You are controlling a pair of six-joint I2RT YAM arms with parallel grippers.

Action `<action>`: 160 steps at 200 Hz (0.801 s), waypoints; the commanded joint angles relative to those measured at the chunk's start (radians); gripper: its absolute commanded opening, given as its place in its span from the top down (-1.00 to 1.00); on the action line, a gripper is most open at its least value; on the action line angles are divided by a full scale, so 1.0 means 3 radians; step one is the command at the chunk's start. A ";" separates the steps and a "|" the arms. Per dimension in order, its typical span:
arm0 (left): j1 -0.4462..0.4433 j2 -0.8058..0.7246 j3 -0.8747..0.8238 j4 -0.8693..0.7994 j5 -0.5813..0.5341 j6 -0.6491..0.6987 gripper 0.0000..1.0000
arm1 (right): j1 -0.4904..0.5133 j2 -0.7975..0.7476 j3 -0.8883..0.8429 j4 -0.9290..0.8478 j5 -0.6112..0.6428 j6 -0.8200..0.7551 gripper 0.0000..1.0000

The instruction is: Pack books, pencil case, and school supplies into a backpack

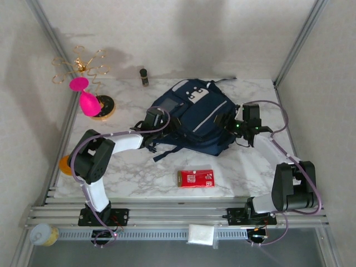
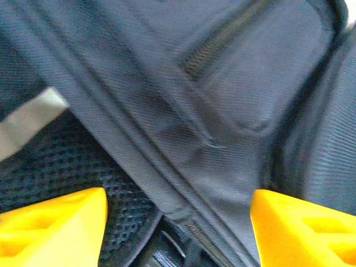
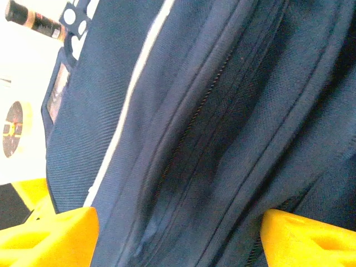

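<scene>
The navy backpack (image 1: 194, 119) lies flat in the middle of the marble table, straps trailing toward me. My left gripper (image 1: 153, 121) is at its left edge. In the left wrist view its yellow fingers (image 2: 55, 228) stand wide apart over a seam, mesh and a zip of the backpack (image 2: 183, 111), gripping nothing. My right gripper (image 1: 236, 127) is at the bag's right side. Its fingers (image 3: 311, 239) are also spread wide against the fabric by a zip line (image 3: 189, 128). The books are out of view.
A flat red packet with a white label (image 1: 196, 178) lies near the front edge; I cannot tell whether it is the pencil case. A gold wire stand with pink pieces (image 1: 88, 100) stands back left. A small bottle (image 1: 144, 77) is behind the bag.
</scene>
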State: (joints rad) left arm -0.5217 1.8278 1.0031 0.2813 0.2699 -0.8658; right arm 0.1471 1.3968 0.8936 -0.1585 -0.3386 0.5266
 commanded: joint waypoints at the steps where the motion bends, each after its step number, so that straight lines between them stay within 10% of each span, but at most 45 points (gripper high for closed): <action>1: -0.0008 -0.0134 -0.0062 0.0277 0.0086 -0.0158 -0.36 | 0.0121 -0.0465 0.0141 -0.0529 0.0542 -0.0108 -0.56; 68: 0.0178 -0.0558 -0.0362 0.0178 -0.0111 -0.0094 -0.34 | 0.2028 -0.0073 0.0439 -0.0808 0.1501 0.0579 -0.31; 160: 0.0302 0.0151 0.0000 0.0030 -0.0017 0.0015 -0.30 | 0.2040 0.1006 0.0659 -0.0004 0.1782 0.0518 -0.14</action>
State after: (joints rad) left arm -0.4458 1.8355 0.9710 0.3161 0.2733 -0.8913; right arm 0.7807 1.6627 1.0615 -0.2203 0.1040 0.6746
